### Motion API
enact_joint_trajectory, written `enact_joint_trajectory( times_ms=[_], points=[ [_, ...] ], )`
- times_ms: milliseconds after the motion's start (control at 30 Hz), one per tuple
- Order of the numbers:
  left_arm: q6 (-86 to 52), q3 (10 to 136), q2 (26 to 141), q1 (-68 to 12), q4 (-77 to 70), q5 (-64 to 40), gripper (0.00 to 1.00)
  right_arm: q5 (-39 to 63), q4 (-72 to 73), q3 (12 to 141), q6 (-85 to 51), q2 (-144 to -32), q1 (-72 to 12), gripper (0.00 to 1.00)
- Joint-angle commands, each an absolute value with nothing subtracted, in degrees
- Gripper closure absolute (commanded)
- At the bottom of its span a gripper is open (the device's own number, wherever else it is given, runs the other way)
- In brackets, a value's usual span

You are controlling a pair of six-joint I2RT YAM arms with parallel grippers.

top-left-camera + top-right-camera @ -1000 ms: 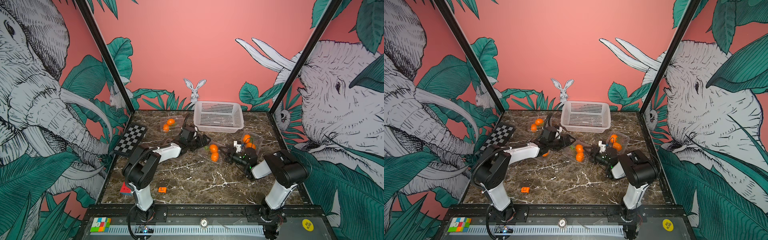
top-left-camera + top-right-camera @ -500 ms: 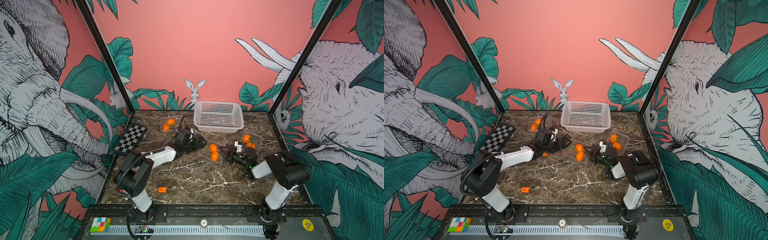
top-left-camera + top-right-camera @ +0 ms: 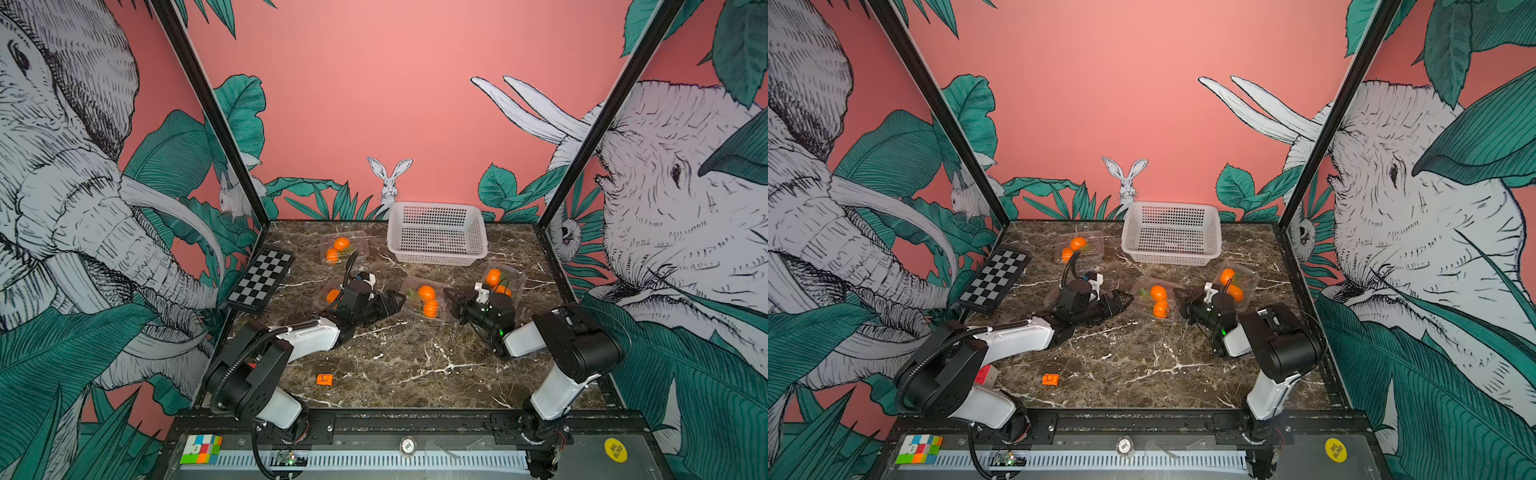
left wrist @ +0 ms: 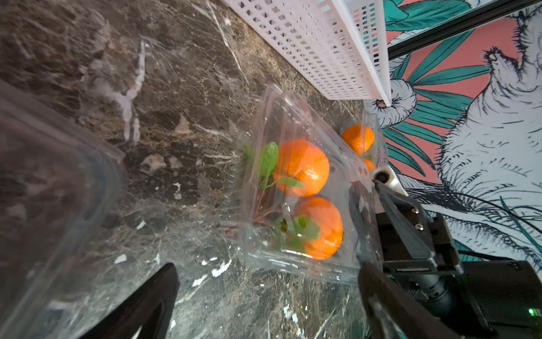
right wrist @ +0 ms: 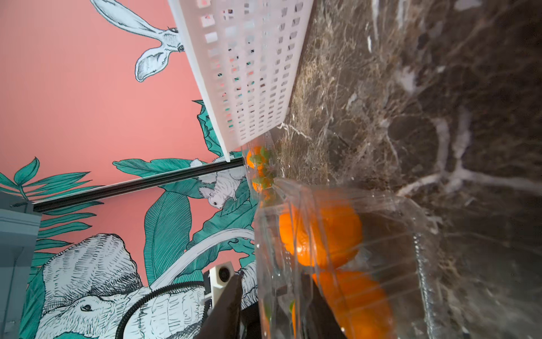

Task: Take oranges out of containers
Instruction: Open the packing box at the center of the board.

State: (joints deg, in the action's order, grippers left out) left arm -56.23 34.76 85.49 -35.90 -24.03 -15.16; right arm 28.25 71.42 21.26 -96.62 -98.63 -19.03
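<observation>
- At frame centre, on the worktop [image 3: 415, 357] — a clear container [image 3: 415, 284] holding two oranges [image 3: 427, 292].
- Left gripper [image 3: 395, 303], jaws spread, just left of it.
- Right gripper [image 3: 451, 299] nearer — jaws straddle its right edge; grip unclear.

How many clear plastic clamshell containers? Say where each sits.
4 clear plastic clamshell containers: back-left, beside left gripper, centre, beside right gripper. None seems hidden.

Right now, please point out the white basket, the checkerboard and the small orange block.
white basket [image 3: 436, 252], in a top view, on its near wall.
checkerboard [image 3: 261, 283], in a top view, on its middle.
small orange block [image 3: 324, 379], in a top view, on its top face.
</observation>
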Motion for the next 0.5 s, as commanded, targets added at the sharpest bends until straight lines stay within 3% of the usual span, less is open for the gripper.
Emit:
enact_joint_trajectory(
  times_ms=[0,467],
  points=[
    [-58.3,32.7,85.0,-37.3,-29.7,-12.9,0.04,25.9,73.8,21.0,-99.8,-99.4,-19.0,0.68],
    [-65.2,26.0,91.7,-45.1,-45.2,-6.0,0.15,21.1,72.0,20.7,-103.1,-96.9,-19.4,0.71]
  ],
)
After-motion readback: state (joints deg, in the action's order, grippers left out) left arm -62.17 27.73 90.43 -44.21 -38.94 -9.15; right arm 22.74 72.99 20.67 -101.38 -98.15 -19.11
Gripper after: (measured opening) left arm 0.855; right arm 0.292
